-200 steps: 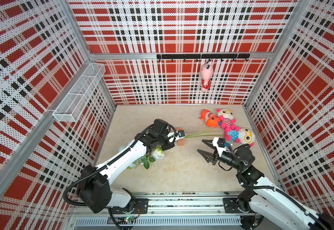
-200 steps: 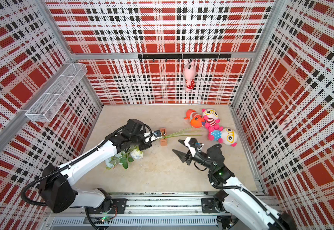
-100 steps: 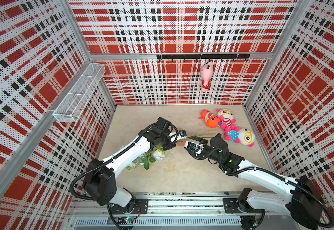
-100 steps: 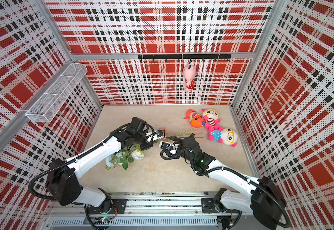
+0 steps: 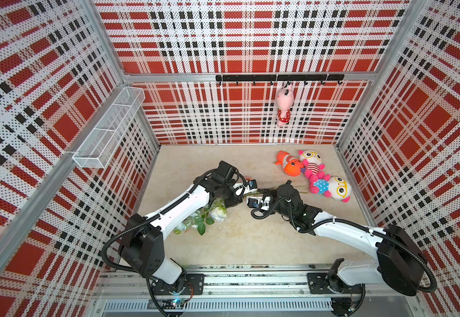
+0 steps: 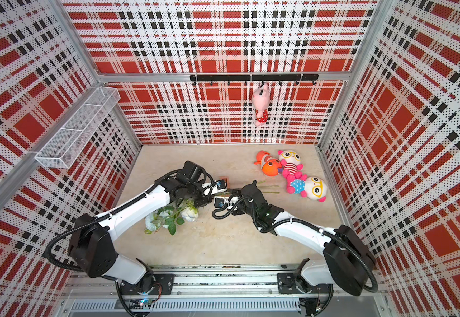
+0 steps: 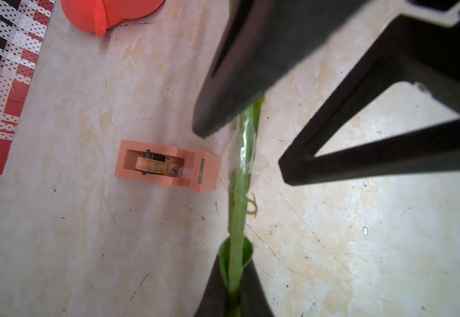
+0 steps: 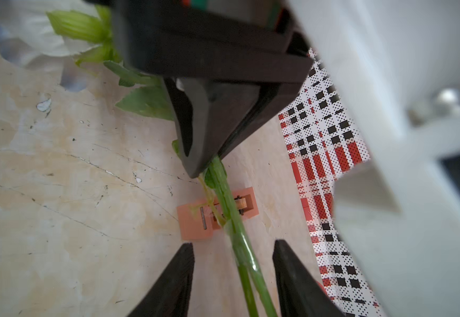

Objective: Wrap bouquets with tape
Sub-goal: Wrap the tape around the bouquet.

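The bouquets [image 5: 213, 215] [image 6: 174, 216] lie on the floor as one bunch of pale roses and green leaves. Their stems [image 7: 238, 197] [image 8: 238, 238] run toward the plush toys. My left gripper [image 7: 235, 260] is shut on the stems close to the flowers. A clear shiny film wraps the stems [image 7: 243, 153] further out. My right gripper [image 8: 233, 244] stands open there, one finger on each side of the stems and neither touching them. The tape [image 7: 168, 164] [image 8: 193, 222] is a peach-orange block dispenser on the floor beside the stems, just beyond both grippers.
An orange plush fish [image 5: 291, 166] and two pink dolls [image 5: 312, 164] [image 5: 333, 188] lie at the back right, past the stem ends. A pink toy [image 5: 284, 108] hangs from the hook rail [image 5: 250, 78]. A wire basket [image 5: 108, 129] is fixed high on the left wall.
My right arm has swung in from the front right to the stems, and its jaws have narrowed around them. My left gripper keeps its hold on the bouquet, nearly still.
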